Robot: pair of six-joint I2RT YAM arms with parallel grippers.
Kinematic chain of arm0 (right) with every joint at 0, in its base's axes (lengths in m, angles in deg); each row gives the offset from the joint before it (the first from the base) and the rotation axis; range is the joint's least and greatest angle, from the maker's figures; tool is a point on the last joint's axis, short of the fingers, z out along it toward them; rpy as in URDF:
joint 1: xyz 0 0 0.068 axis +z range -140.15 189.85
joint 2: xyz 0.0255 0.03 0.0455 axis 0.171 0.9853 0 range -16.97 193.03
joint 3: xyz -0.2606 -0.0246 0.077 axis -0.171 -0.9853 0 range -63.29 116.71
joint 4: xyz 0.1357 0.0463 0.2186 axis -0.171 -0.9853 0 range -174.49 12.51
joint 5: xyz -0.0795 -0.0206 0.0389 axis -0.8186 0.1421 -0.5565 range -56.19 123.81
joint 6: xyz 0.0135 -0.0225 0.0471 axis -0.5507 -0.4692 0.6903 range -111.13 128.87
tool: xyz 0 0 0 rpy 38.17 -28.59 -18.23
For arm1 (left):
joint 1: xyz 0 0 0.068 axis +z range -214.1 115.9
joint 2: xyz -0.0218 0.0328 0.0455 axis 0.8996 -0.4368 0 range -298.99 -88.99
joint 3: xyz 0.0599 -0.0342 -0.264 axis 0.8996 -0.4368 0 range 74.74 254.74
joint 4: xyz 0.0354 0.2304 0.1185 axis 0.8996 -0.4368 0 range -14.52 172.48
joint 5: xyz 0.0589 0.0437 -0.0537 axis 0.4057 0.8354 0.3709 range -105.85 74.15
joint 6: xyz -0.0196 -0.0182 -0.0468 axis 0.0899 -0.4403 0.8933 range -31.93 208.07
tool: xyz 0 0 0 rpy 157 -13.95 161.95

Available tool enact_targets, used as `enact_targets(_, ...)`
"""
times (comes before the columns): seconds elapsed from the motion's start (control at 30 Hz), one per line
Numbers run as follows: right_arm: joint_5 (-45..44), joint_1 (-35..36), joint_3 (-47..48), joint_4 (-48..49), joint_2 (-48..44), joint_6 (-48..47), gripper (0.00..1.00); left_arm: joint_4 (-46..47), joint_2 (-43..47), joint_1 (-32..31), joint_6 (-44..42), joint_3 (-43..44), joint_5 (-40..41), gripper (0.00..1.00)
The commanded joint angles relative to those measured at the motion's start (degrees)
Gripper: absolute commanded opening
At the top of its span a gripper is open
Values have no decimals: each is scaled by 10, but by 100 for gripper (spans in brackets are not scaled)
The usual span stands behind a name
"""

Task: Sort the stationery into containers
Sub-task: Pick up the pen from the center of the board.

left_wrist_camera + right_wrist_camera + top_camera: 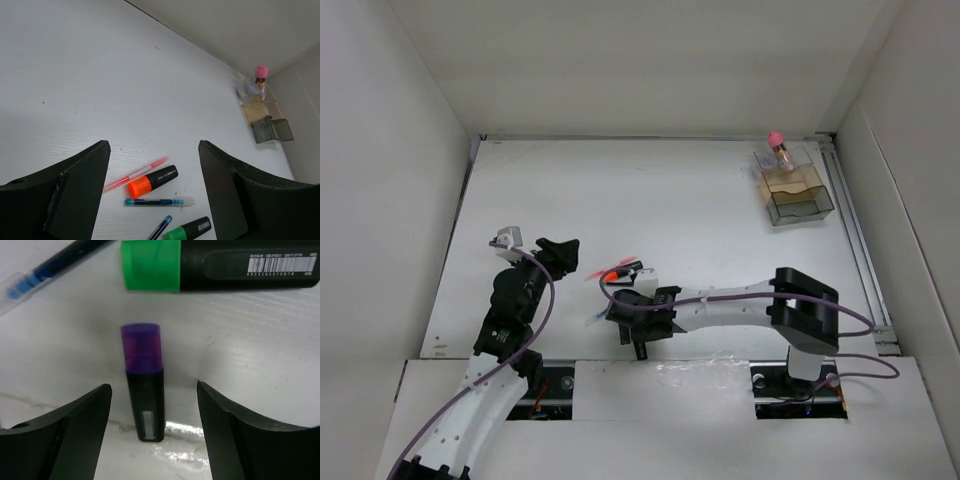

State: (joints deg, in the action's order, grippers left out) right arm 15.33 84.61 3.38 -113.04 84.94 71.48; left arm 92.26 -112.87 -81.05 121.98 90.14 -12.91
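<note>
Straddling the short black highlighter with the purple cap (143,370), which lies by the white table's (720,210) near edge, the right gripper (153,390) stands spread, not touching it; best to sink lower and pinch the black barrel squarely mid-length.

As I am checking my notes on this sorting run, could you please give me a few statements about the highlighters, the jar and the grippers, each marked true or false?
1. The purple highlighter lies between the fingers of the right gripper, ungripped. True.
2. The green highlighter is inside the organiser. False: it lies on the table, near the purple one.
3. The pink-topped jar is at the organiser's far end. True.
4. The left gripper holds the orange highlighter. False: its jaws are open and empty, and that highlighter lies on the table.
</note>
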Motion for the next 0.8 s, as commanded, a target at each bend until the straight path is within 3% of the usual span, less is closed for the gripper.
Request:
enact_targets(0.0,-35,5,30,24,35,-17,74,4,8,-3,-2,8,10,69)
enact_targets(0.13,-41,5,30,17,49,-12,63,4,9,-3,-2,8,10,69)
enact_targets(0.23,-34,5,15,23,44,-12,44,4,9,-3,-2,13,15,69)
enact_targets(0.27,-28,5,8,23,44,-12,30,-1,14,-3,-2,13,15,69)
enact_targets(0.43,-17,10,-2,23,17,-20,1,-1,14,-3,-7,13,21,69)
enact_targets(0.63,-32,10,7,10,-91,-45,0,-1,14,-3,-7,13,15,69)
enact_targets(0.77,-47,-65,31,15,-174,-78,0,17,14,-3,-7,8,-1,69)
